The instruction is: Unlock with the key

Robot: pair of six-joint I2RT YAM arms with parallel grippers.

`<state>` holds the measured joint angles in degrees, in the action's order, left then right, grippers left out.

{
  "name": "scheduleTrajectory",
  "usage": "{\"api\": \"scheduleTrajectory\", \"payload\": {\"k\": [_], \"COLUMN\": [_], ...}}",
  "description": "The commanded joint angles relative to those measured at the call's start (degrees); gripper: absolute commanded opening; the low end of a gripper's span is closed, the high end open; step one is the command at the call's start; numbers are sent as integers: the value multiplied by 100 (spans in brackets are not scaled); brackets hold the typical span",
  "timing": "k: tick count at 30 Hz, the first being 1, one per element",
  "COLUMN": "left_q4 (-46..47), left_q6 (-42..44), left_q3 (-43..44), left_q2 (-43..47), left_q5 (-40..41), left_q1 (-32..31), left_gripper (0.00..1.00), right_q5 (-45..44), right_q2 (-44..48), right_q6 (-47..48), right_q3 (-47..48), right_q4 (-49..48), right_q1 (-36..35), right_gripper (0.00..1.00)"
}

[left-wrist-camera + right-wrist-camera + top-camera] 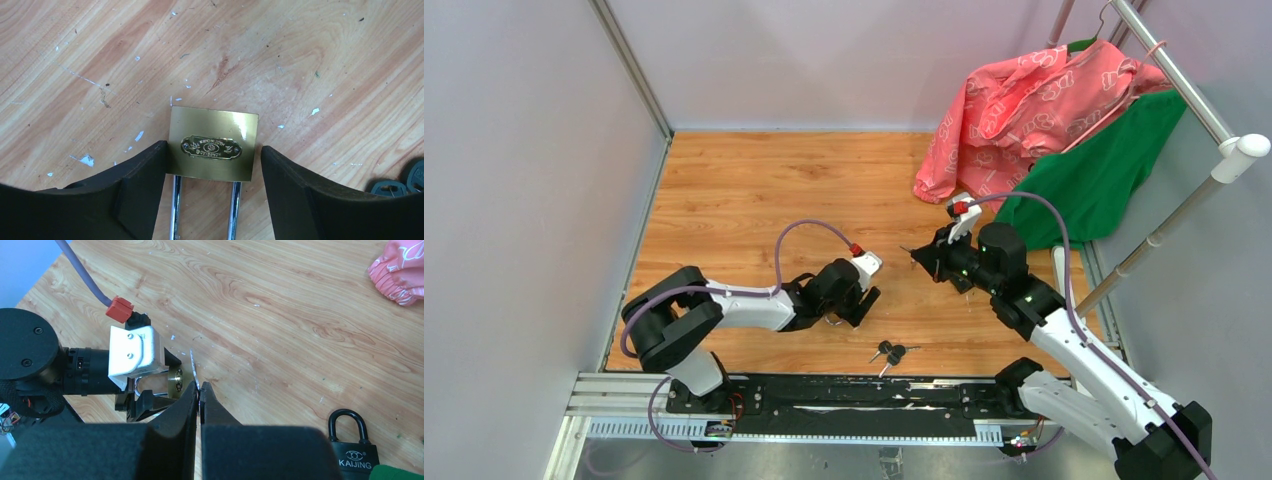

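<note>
From above, the left tool [861,300] lies low on the counter [744,190], left of centre, and the right tool [921,255] hangs just to its right, nose pointed at it, so the two face each other for the insertion. Spare keys [891,352] lie on the near side, and a pink cloth [1024,110] sits far right. In the left wrist view, the brass lock [214,145] lies label up on the wood with its shackle running back toward the wrist. The tool's jaws stand apart around its body, the left pad touching and the right pad a sliver off, so I judge it braced rather than firmly clamped. This placement leaves the keyhole end free. In the right wrist view, the right tool is pinched together on the key [195,372], blade upright and forward, well above and away from the lock's brass end, which faces it. A black lock [352,450] rests unused at near right. Closing the left jaws on the lock looks like the step in hand.
</note>
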<state>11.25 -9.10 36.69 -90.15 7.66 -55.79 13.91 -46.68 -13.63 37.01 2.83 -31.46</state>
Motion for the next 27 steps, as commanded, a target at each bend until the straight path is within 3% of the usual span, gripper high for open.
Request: {"api": "scheduleTrajectory", "payload": {"k": [1, 9, 11, 14, 19, 22, 27], "left_q4": [328, 870, 963, 1068, 1066, 1064, 961], "left_q6": [-216, -309, -298, -279, -166, -73, 131], "left_q3": [-387, -660, -678, -727, -731, -723, -597], "left_q2": [-107, -350, -406, -420, -271, -105, 387], "left_q5": [421, 601, 592, 664, 689, 517, 442], "left_q1": [-156, -234, -237, -245, -240, -247, -241], "left_gripper": [72, 68, 60, 40, 19, 9, 2], "right_q5": [7, 18, -2, -56, -162, -190, -288], "right_q2": [61, 65, 77, 102, 192, 235, 282], "right_q6": [124, 115, 109, 91, 60, 24, -20], "right_q3": [-81, -98, -98, -82, -89, -92, -56], "right_q4": [48, 25, 25, 87, 124, 124, 158], "right_q1": [53, 51, 53, 47, 46, 53, 53], "right_gripper": [0, 0, 0, 0, 0, 0, 0]}}
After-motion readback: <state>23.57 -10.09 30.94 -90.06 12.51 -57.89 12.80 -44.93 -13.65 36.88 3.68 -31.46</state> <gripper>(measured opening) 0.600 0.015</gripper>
